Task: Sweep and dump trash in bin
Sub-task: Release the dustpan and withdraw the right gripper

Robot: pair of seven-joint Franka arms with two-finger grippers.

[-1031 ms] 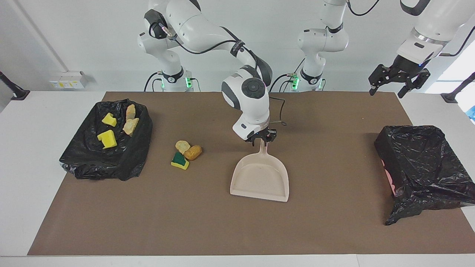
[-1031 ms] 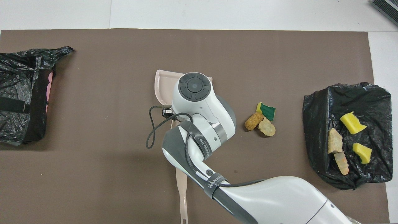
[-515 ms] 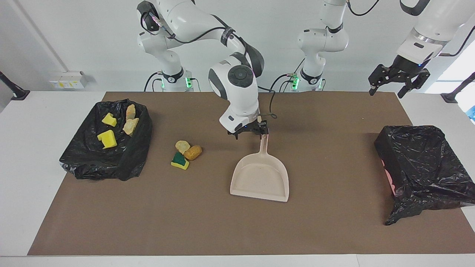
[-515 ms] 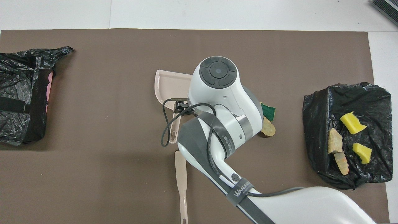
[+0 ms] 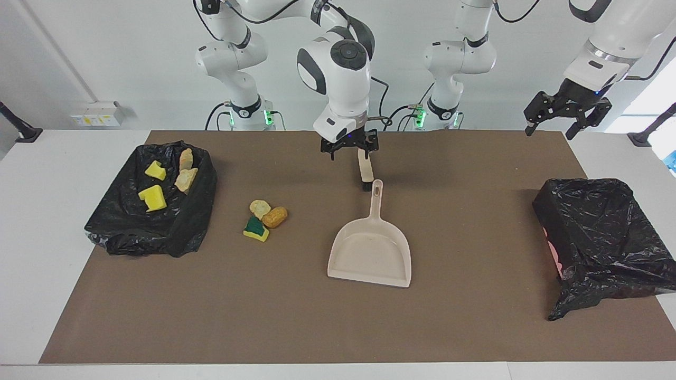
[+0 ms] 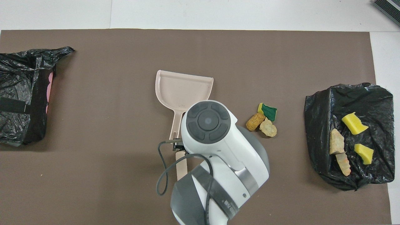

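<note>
Since 1 second ago the right gripper (image 5: 348, 149) has let go of the dustpan (image 5: 371, 253) handle and risen toward the robots; it now hangs with jaws released over the brush (image 5: 364, 171), which lies on the brown mat (image 5: 317, 327) just at 12 o'clock of the dustpan's handle tip in the facing view. Nothing is held. 3 loose trash pieces (image 5: 265, 217) sit touching one another at about 9 o'clock of the dustpan: a green-topped sponge piece (image 6: 268, 112) and 2 tan lumps. 4 more bits lie on the black bag (image 5: 153, 200) toward the right arm's end. Another black bag (image 5: 602, 237) sits at the left arm's end. Waiting above that end, the left gripper (image 5: 567, 119) is spread wide, holding nothing.
</note>
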